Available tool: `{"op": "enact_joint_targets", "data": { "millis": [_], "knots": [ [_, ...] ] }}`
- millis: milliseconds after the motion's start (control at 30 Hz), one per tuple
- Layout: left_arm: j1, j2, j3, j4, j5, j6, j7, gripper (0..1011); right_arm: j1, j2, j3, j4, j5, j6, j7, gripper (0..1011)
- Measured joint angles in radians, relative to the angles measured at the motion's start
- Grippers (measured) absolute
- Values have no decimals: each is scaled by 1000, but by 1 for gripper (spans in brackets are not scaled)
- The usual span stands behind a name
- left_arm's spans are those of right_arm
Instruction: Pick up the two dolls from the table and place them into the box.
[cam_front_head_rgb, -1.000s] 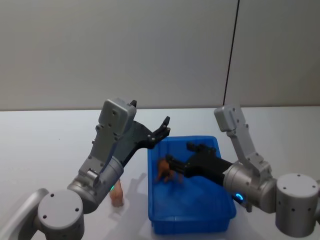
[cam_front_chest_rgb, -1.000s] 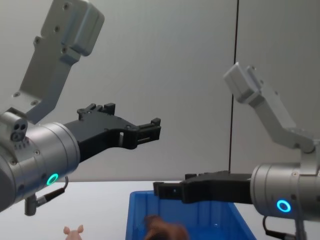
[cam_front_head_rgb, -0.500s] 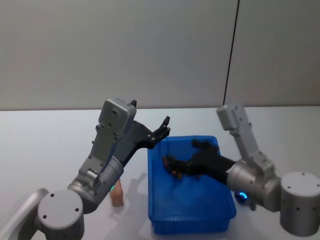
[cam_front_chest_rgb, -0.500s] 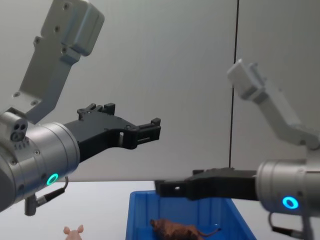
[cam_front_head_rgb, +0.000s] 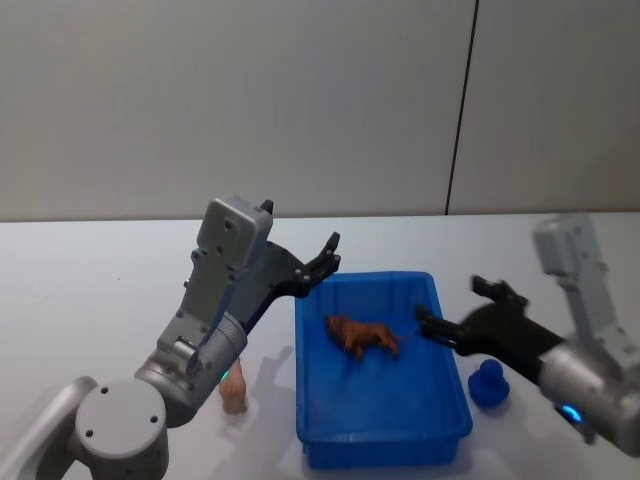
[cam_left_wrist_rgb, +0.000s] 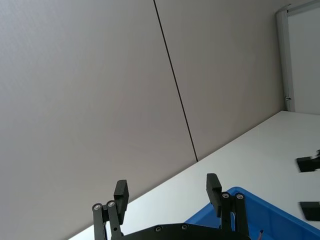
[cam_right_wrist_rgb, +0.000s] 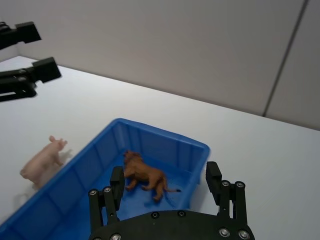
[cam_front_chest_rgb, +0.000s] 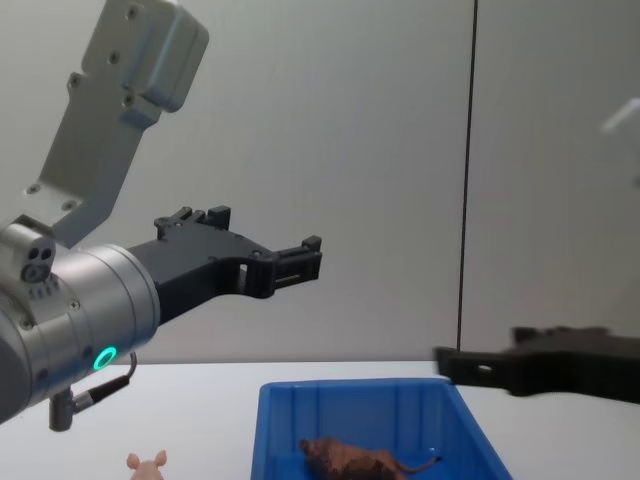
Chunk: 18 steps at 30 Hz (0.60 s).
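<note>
Nearest me, the pink doll (cam_front_head_rgb: 233, 395) stands on the surface (cam_front_head_rgb: 100, 270) just beside the left wall of the box (cam_front_head_rgb: 385, 445), outside it and close by my left forearm; that one is not yet dealt with.

The box sits straight ahead; the brown doll (cam_front_head_rgb: 360, 335) now lies on its floor toward the far end, on its side, tail toward the right wall, touching nothing of mine. A second ago my right jaws were low inside the box, letting it go; half a second ago it already lay on the box floor and they were just above it; now they have drawn back to the right and hang past the right rim, spread and empty.

On the surface just right of the box sits a small blue thing (cam_front_head_rgb: 490, 385); it may be another toy, but I cannot make it out.

Farther off, my left jaws hover high over the box's far left corner, parted and empty, exactly where they were a second ago.

So I judge half the task done; one doll is in, one is left. The pink doll is on my left side, so the left jaws look the natural pair for it; they would have to come back toward me and well down, keeping off the box wall it stands beside.
</note>
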<state>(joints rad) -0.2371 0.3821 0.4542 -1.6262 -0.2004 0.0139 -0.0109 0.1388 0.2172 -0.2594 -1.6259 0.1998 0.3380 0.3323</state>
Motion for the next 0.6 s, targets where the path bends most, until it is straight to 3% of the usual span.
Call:
{"op": "enact_joint_targets", "data": {
  "millis": [267, 600],
  "knots": [
    [0, 0, 0, 0, 0, 0, 0, 1001, -124, 83, 48, -104, 63, -11, -91, 1001],
    [0, 0, 0, 0, 0, 0, 0, 1001, -192, 123, 72, -137, 107, -2, -129, 1001]
  ]
}}
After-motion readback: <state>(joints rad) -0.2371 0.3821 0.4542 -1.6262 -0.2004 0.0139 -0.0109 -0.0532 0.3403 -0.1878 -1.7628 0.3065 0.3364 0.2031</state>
